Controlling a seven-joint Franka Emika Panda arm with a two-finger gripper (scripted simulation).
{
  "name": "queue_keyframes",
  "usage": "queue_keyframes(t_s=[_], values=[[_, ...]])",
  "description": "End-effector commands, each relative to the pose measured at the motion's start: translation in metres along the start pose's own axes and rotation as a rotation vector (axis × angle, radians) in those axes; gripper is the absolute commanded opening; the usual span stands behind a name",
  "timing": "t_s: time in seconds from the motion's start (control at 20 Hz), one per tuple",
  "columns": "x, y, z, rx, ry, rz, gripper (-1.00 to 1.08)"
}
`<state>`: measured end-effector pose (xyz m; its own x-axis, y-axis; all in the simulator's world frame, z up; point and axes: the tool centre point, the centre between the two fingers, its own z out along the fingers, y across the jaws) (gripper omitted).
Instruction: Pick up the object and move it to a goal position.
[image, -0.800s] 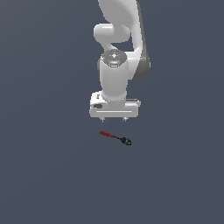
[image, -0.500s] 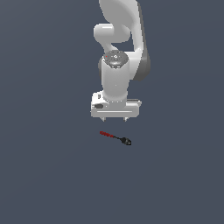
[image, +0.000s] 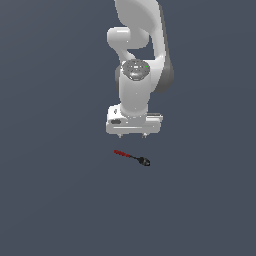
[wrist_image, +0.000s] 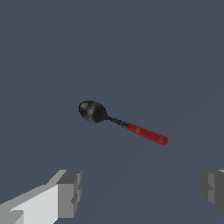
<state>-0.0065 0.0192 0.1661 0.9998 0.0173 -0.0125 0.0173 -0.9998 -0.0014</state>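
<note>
The object (image: 131, 157) is a small spoon-like tool with a red handle and a thin black neck ending in a black oval bowl. It lies flat on the dark grey floor. My white gripper (image: 132, 135) hangs just above it, a little farther back in the exterior view, pointing straight down. In the wrist view the object (wrist_image: 122, 123) lies slanted ahead of the gripper (wrist_image: 142, 192), apart from both fingers. One grey fingertip (wrist_image: 70, 192) and the other stand far apart with nothing between them, so the gripper is open.
A plain dark grey floor (image: 60, 200) fills both views. The white arm (image: 137, 45) rises behind the gripper.
</note>
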Motion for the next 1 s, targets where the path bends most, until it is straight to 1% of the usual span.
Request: queue_keyframes(t_s=[0.0, 0.45, 0.95], values=[[0.0, 0.0, 0.001, -0.001, 0.0, -0.013, 1.0], [0.004, 0.001, 0.012, -0.007, -0.001, -0.142, 1.0], [0.01, 0.003, 0.034, -0.014, -0.003, -0.402, 1.0]])
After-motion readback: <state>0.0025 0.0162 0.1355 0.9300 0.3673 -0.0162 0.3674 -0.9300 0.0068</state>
